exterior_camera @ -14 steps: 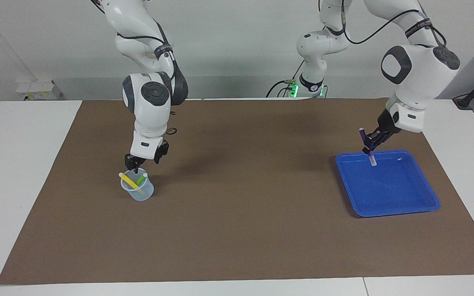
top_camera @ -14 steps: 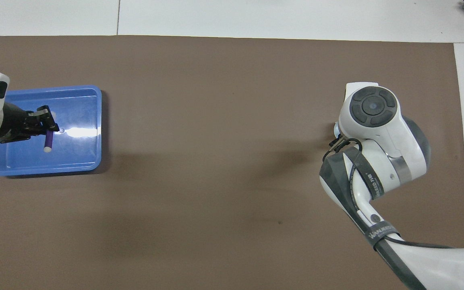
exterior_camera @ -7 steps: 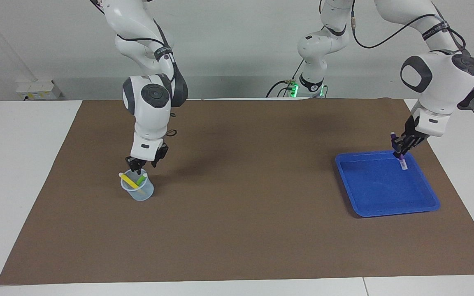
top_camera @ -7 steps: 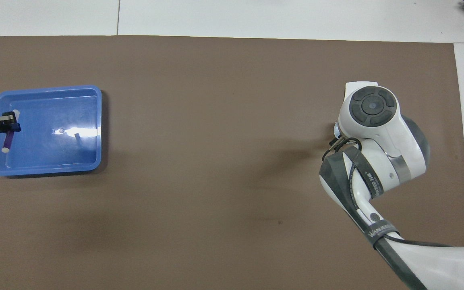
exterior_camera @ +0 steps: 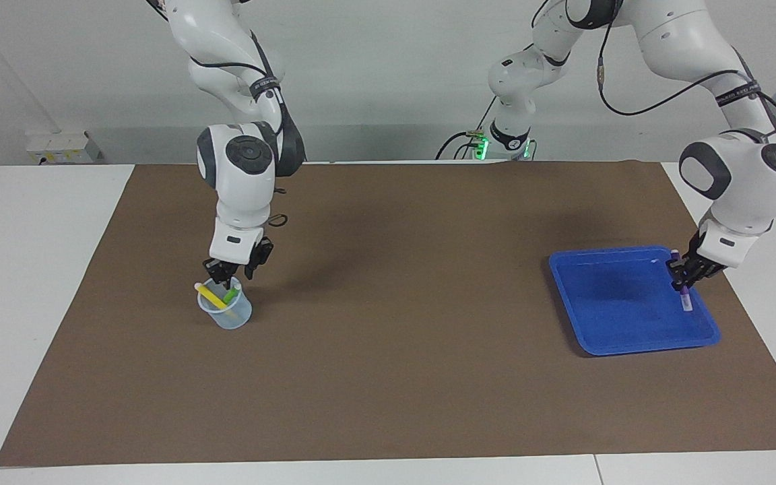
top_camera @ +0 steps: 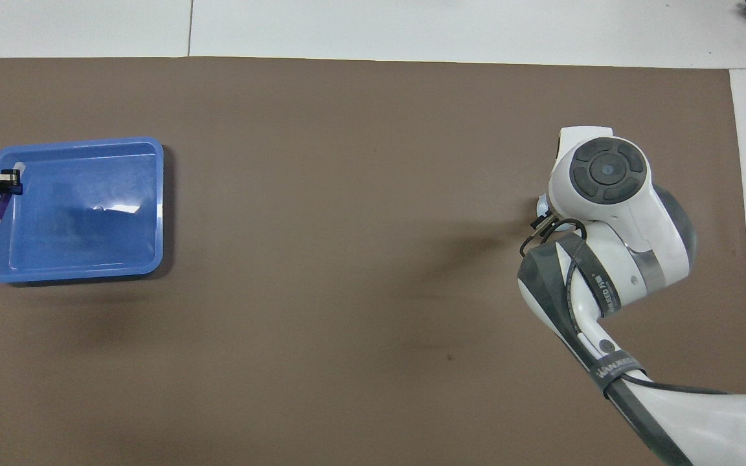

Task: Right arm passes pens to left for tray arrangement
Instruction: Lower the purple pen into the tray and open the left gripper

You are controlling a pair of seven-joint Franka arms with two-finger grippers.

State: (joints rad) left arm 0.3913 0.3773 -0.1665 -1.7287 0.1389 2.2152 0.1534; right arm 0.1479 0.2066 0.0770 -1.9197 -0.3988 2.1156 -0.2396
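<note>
two white robot arms work over a brown mat (exterior_camera: 388, 377) on a white tabletop (exterior_camera: 31, 269). the left hand (exterior_camera: 686, 279) is clenched on the purple pen (exterior_camera: 683, 291), holding it nearly level across its fingers, just inside the rim of the blue tray (exterior_camera: 624, 316) on the side toward the left arm's end. the right hand (exterior_camera: 225, 274) sits at the mouth of a small clear cup (exterior_camera: 226, 313), its fingertips around the green pen (exterior_camera: 232, 294); whether it grips yet, i cannot tell. the yellow pen (exterior_camera: 209, 295) leans in the same cup. to do this step well, the left hand should likely lower the pen until it lies flat along the tray's edge before letting go, leaving room for two more.
</note>
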